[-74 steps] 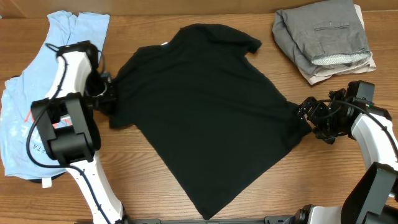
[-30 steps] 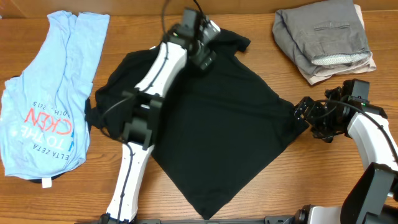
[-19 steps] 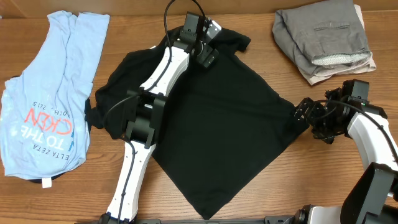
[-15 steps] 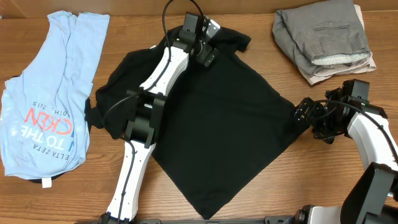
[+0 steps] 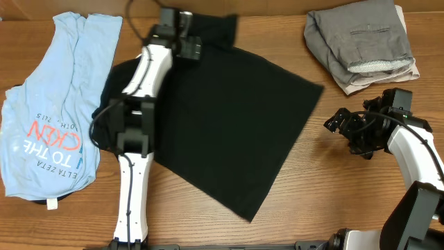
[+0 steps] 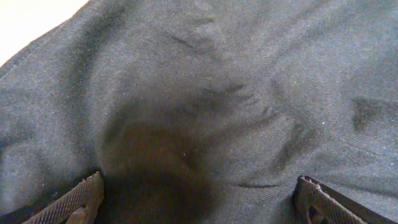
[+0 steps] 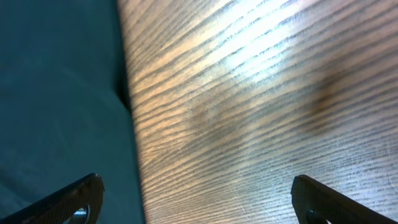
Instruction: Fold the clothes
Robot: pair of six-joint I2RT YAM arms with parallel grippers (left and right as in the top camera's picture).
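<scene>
The black T-shirt (image 5: 229, 118) lies spread over the middle of the table, its collar end at the far edge. My left gripper (image 5: 189, 47) presses on that far end, open. In the left wrist view its fingertips (image 6: 79, 200) stand wide apart on rumpled black cloth (image 6: 205, 93), with nothing pinched between them. My right gripper (image 5: 340, 132) is open over bare wood, a little right of the shirt's right edge. In the right wrist view that edge (image 7: 62, 93) fills the left side. The light blue shirt (image 5: 48, 118) with red-and-white lettering lies at the far left.
A folded grey garment (image 5: 364, 42) rests on a beige one at the back right. The left arm (image 5: 135, 118) stretches from the front edge across the black shirt's left side. Bare wood (image 5: 326, 201) shows at the front right.
The left gripper has moved left along the shirt's far end, and the black shirt has shifted left with it. Its right corner has pulled away from the right gripper, which has stayed put.
</scene>
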